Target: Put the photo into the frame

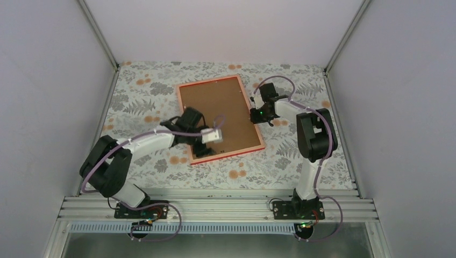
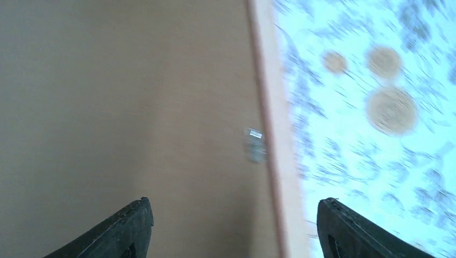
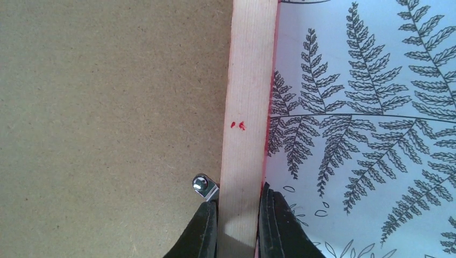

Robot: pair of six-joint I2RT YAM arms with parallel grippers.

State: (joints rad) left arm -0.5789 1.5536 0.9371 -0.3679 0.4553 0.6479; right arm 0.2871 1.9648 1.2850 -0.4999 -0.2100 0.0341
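right jaws are pinched narrow on the frame (image 3: pixel 247 80). one finger sits on the board side and one on the outer side, clamping the pale rail of its right edge just beside a metal tab (image 3: pixel 203 184). left jaws stand wide and hold nothing, fingers (image 2: pixel 121 231) well apart, hanging low over the brown backing board (image 1: pixel 218 115) by the frame's near edge. a small tab (image 2: pixel 254 144) lies ahead of them, right against the rail.

frame lies flat and back-up on the flowered surface (image 1: pixel 140 107), between the two arms. the board fills its opening. photo isn't visible in any view. if it's in, it's under the board, can't tell.

step in hand, as i read it: closing up the back. the board looks seated and the right side is pinning the frame so it doesn't slide. the left side looks lined up on the tabs at the near edge.

next move probably calls for the left jaws to come down on that small tab and press or turn it over the board, with a light push toward the board's middle. the right grip can let go now, and the left shouldn't lever the rail up or skid the frame on the cloth.
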